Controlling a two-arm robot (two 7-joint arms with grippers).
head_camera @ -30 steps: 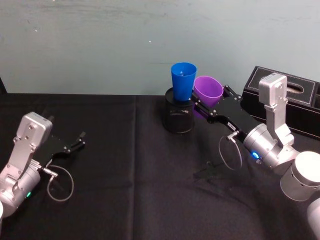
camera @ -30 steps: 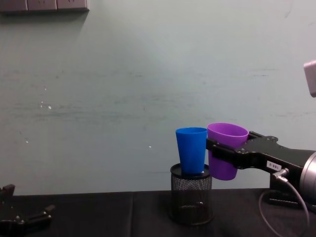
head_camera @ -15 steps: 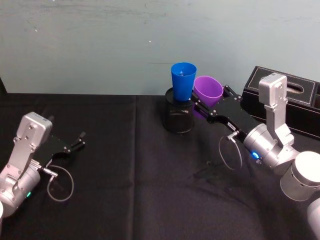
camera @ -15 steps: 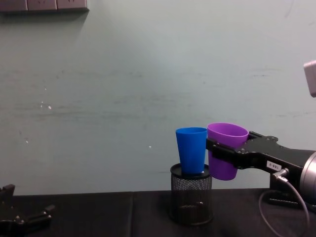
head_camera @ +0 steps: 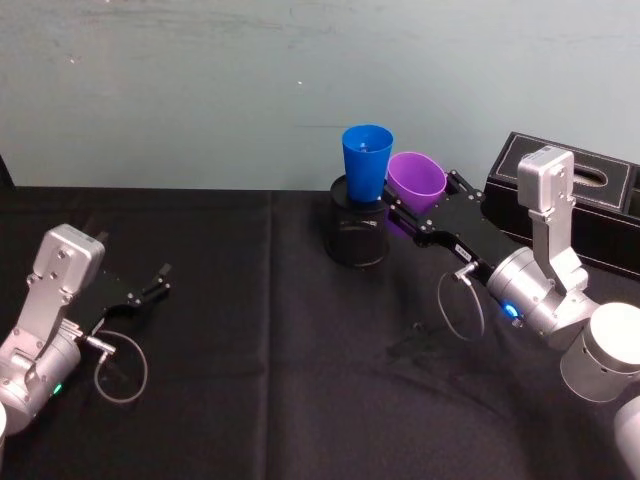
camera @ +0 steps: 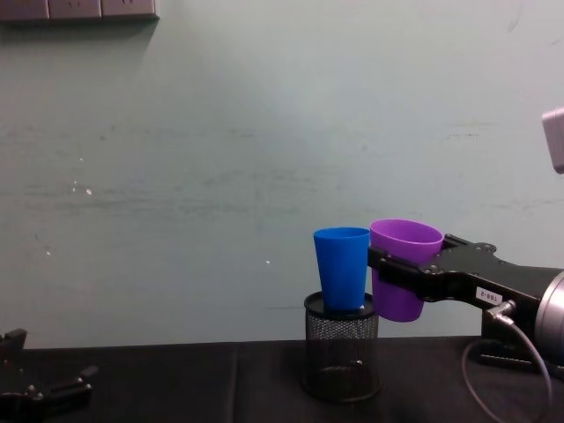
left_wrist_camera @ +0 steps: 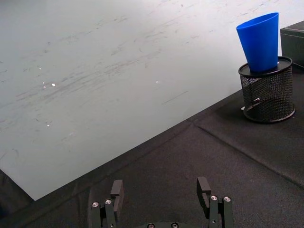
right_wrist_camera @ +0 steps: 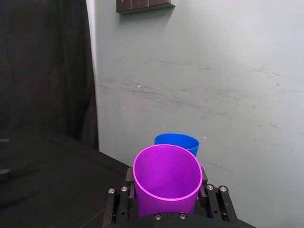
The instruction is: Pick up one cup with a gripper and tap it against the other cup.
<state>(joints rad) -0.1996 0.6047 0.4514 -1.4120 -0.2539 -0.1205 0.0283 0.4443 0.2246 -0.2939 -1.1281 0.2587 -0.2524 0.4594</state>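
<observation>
My right gripper (head_camera: 408, 212) (camera: 388, 269) (right_wrist_camera: 166, 202) is shut on the purple cup (head_camera: 416, 181) (camera: 404, 269) (right_wrist_camera: 167, 179), holding it in the air, upright with a slight tilt. The blue cup (head_camera: 366, 161) (camera: 343, 267) (left_wrist_camera: 261, 41) (right_wrist_camera: 180, 142) stands upright on top of a black wire-mesh pen holder (head_camera: 359, 232) (camera: 341, 347) (left_wrist_camera: 267, 94). The purple cup's rim meets the blue cup's side in the chest view. My left gripper (head_camera: 158, 281) (left_wrist_camera: 161, 194) rests open near the table's left side, far from both cups.
A black box (head_camera: 600, 200) stands at the back right, behind my right arm. The table is covered with black cloth (head_camera: 260, 360), with a pale wall close behind the pen holder.
</observation>
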